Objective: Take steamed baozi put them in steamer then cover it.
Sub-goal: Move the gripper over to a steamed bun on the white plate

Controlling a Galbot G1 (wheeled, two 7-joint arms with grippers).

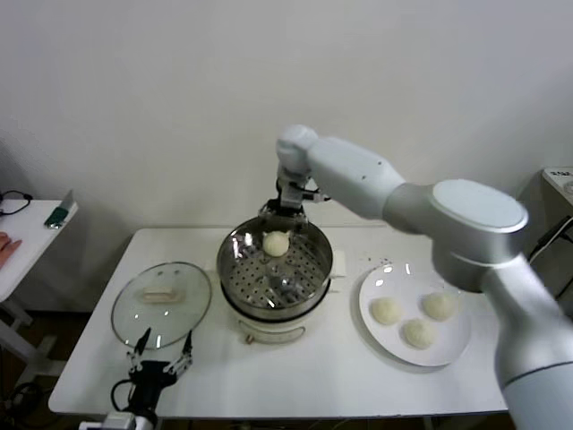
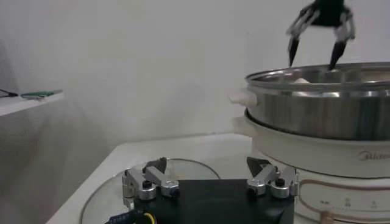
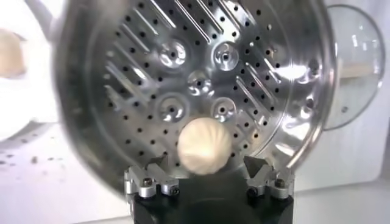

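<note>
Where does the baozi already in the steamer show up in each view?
Head view: baozi on the steamer's perforated tray, far side, under the right gripper.
Left wrist view: only a pale sliver above the rim.
Right wrist view: centre bottom.
Shared landmark: the steamer's steel rim.

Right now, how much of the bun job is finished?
One baozi already lies on the steamer tray. The right tool hangs open just above it, apparently letting go. Three baozi wait on the white plate, and the glass lid rests on the table beside the idle, open left tool.
</note>
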